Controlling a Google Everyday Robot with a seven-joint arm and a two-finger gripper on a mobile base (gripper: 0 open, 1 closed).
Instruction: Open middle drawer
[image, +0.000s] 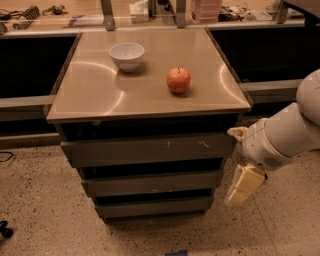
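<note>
The middle drawer (150, 183) is a plain dark grey handleless front, set between the taller scratched top front (147, 149) and the narrow bottom front (152, 206). All three sit flush and closed in the cabinet. My gripper (237, 196) hangs at the end of the white arm (285, 132), pointing down just off the cabinet's right front corner, level with the middle and bottom drawers. It holds nothing that I can see.
The cabinet top (90, 95) carries a white bowl (127, 55) and a red apple (178, 80). Dark counters run behind on both sides. A metal rail (270, 86) lies right of the cabinet. The floor is speckled.
</note>
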